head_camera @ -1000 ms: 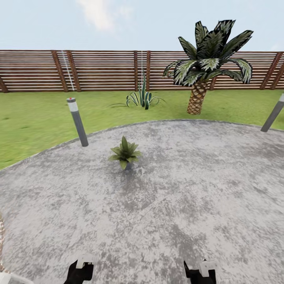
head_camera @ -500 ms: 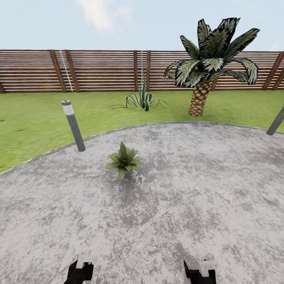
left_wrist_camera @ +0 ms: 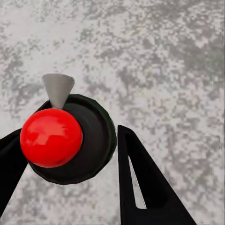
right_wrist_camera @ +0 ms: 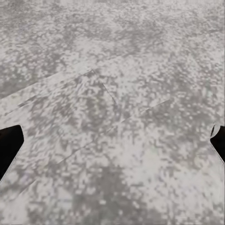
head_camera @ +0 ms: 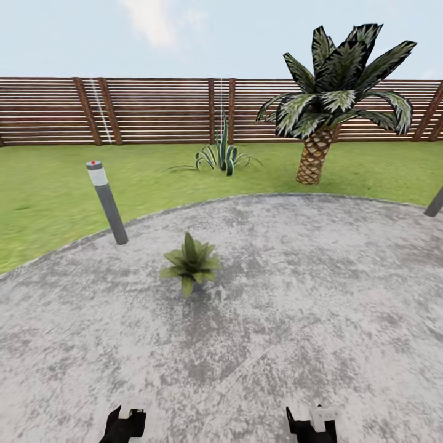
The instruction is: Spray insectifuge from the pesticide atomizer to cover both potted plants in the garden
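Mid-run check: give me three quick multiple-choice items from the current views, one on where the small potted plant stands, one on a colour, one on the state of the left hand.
1. The small green-leaved potted plant stands:
A. on the lawn
B. on the grey speckled round paving
C. against the brown slatted wood fence

2. The ball on top of the dark round-bodied atomizer is:
A. red
B. blue
C. yellow

3. The left gripper:
A. empty
B. holds a leaf
C. has the atomizer between its fingers

Key: 1 B, paving surrounds its pot in the head view; 2 A, the left wrist view shows a glossy red ball; 3 C, black fingers flank the dark body on both sides.
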You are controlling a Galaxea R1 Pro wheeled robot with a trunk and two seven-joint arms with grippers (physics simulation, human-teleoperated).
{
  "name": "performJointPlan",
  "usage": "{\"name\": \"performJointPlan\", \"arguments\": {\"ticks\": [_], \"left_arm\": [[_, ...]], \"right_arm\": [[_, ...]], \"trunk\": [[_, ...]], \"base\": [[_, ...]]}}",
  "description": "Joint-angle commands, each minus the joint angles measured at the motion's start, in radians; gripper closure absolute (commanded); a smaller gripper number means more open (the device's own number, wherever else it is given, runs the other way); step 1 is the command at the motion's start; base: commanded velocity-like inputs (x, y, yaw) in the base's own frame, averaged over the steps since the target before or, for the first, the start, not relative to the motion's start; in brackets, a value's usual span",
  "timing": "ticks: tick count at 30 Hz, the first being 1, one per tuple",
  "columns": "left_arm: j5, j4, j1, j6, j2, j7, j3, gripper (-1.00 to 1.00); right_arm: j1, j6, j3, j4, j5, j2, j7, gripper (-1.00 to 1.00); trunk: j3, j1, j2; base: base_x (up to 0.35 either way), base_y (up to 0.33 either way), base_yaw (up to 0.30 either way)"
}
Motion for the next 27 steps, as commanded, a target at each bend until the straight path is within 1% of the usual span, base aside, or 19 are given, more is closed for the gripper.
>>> {"name": "performJointPlan", "arguments": {"ticks": [1,6,11,23,27], "left_arm": [[-0.010,0.001,-0.001,-0.004,0.000,0.003,0.005,1.00],[-0.010,0.001,-0.001,-0.004,0.000,0.003,0.005,1.00],[-0.010,0.001,-0.001,-0.004,0.000,0.003,0.005,1.00],[-0.010,0.001,-0.001,-0.004,-0.001,0.003,0.005,1.00],[-0.010,0.001,-0.001,-0.004,0.000,0.003,0.005,1.00]], "right_arm": [[-0.001,-0.003,0.007,0.001,-0.005,0.000,0.001,-1.00],[-0.001,-0.003,0.007,0.001,-0.005,0.000,0.001,-1.00],[-0.001,-0.003,0.007,0.001,-0.005,0.003,0.001,-1.00],[-0.001,-0.003,0.007,0.001,-0.005,0.004,0.001,-1.00],[-0.001,-0.003,0.007,0.001,-0.005,0.004,0.001,-1.00]], "trunk": [[-0.001,0.000,0.000],[-0.001,0.000,0.000],[-0.001,0.000,0.000],[-0.001,0.000,0.000],[-0.001,0.000,0.000]], "base": [[0.337,0.000,0.000],[0.337,0.005,0.000],[0.337,0.083,0.000],[0.337,0.149,-0.003],[0.336,0.162,-0.155]]}}
